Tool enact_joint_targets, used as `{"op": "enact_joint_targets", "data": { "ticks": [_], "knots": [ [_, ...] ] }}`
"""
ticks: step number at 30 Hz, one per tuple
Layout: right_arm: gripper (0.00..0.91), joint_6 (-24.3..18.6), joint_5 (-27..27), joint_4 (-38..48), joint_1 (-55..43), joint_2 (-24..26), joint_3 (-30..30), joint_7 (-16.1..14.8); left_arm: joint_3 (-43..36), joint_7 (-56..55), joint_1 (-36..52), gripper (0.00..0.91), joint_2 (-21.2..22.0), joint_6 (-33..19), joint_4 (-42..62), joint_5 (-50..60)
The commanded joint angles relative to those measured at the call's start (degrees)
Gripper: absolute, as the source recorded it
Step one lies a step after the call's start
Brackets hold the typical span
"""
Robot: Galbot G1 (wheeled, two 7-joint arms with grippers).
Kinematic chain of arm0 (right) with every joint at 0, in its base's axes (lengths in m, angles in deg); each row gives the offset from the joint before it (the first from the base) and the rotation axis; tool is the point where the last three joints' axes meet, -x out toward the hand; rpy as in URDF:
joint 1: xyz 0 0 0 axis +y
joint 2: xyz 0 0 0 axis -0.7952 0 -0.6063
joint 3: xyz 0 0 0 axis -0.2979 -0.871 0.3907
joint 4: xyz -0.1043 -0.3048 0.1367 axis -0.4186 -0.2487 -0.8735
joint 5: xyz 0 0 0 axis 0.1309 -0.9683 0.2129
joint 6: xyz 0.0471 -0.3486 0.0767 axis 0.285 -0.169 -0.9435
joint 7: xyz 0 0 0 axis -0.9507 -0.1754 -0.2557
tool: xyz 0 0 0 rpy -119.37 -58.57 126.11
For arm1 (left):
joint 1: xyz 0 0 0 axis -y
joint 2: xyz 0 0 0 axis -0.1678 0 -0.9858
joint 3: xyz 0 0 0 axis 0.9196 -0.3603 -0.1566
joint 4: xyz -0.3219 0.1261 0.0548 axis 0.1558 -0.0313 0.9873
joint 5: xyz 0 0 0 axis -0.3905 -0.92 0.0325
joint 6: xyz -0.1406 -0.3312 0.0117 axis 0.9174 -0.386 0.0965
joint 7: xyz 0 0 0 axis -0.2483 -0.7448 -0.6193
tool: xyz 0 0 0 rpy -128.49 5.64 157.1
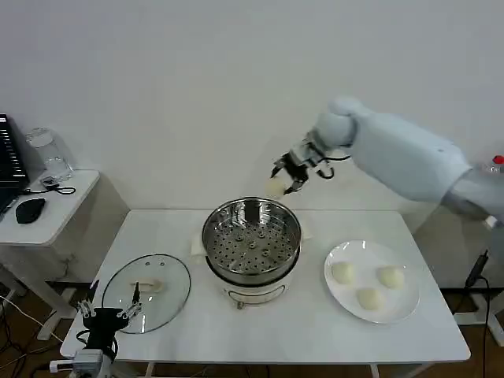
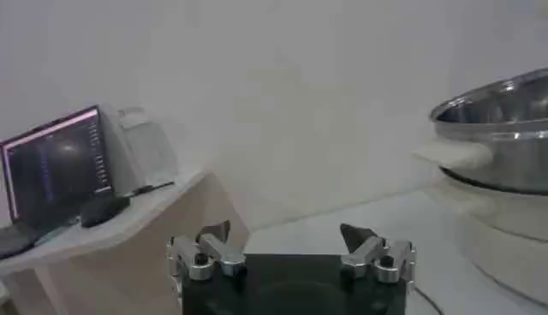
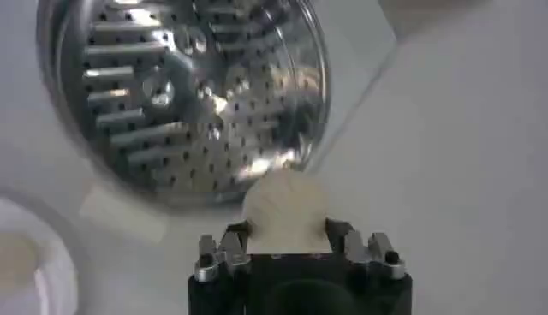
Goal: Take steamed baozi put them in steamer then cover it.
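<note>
The steel steamer (image 1: pixel 252 236) stands mid-table on its white base, its perforated tray (image 3: pixel 184 94) bare. My right gripper (image 1: pixel 285 175) hangs above and behind the pot's far right rim, shut on one off-white baozi (image 1: pixel 276 187) (image 3: pixel 285 208). Three more baozi (image 1: pixel 368 284) lie on the white plate (image 1: pixel 398 311) at the right. The glass cover (image 1: pixel 147 290) with its cream handle rests flat on the table to the left of the steamer. My left gripper (image 1: pixel 108 316) (image 2: pixel 288 237) waits open at the table's front left corner, beside the cover, holding nothing.
A side desk (image 1: pixel 55 209) at the left carries a laptop (image 2: pixel 56 167), a mouse (image 1: pixel 30 210) and a clear jar (image 1: pixel 49 153). White wall stands behind the table. Bare tabletop lies in front of the steamer.
</note>
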State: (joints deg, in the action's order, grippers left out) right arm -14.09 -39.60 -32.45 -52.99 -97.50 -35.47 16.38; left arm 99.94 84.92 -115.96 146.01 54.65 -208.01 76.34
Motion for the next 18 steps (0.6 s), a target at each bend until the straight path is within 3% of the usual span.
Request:
{"op": "enact_joint_targets", "data": {
  "ticks": [1, 7, 9, 18],
  "knots": [
    [0.635, -4.5, -1.8, 0.2, 0.0, -6.7, -5.2, 1.1, 0.5, 0.0, -0.2, 0.907, 0.1, 0.1, -0.5, -0.5],
    [0.635, -9.2, -7.9, 2.6, 3.6, -6.5, -5.3, 2.5, 0.5, -0.1, -1.1, 0.907, 0.9, -0.3, -0.8, -0.4],
    [0.635, -12.1, -11.4, 4.7, 5.2, -6.7, -4.2, 4.4, 0.5, -0.1, -1.3, 0.907, 1.1, -0.4, -0.9, -0.4],
    [0.635, -17.1, -15.4, 8.8, 8.5, -8.0, -1.8, 8.4, 0.6, -0.2, -1.4, 0.907, 1.6, -0.4, -1.1, -0.2]
  ]
}}
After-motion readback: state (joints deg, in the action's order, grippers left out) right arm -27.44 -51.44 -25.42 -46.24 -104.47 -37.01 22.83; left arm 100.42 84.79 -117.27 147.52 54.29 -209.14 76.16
